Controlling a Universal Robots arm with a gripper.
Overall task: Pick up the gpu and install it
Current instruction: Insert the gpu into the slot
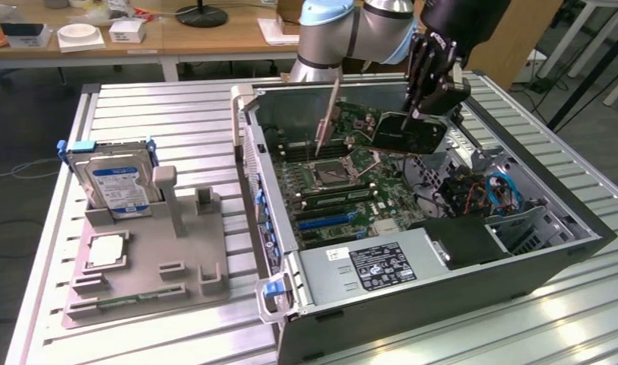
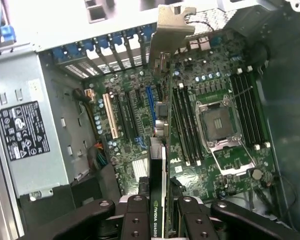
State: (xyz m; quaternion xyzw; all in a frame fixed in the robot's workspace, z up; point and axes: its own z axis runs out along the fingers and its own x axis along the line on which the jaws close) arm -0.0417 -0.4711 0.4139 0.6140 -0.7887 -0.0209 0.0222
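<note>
My gripper point(image 1: 426, 112) hangs over the open computer case point(image 1: 552, 258), shut on the gpu point(image 1: 402, 134). The gpu is a thin dark card held on edge, with its pale metal bracket point(image 1: 327, 122) pointing toward the case's rear wall. It hovers above the motherboard point(image 1: 339, 199), apart from the slots. In the wrist view the gpu point(image 2: 157, 165) runs edge-on between my two black fingers point(image 2: 136, 216). Its bracket point(image 2: 173, 30) reaches toward the rear slot openings. The expansion slots point(image 2: 127, 117) lie just beside the card's line.
The empty processor socket point(image 2: 221, 122) and memory slots point(image 2: 187, 125) sit next to the card. A power supply point(image 1: 375, 266) fills the case's near corner, and cables point(image 1: 491, 190) lie at the exterior view's right. On the table, a grey holder point(image 1: 147, 266) carries a hard drive point(image 1: 116, 186) and a processor chip point(image 1: 106, 251).
</note>
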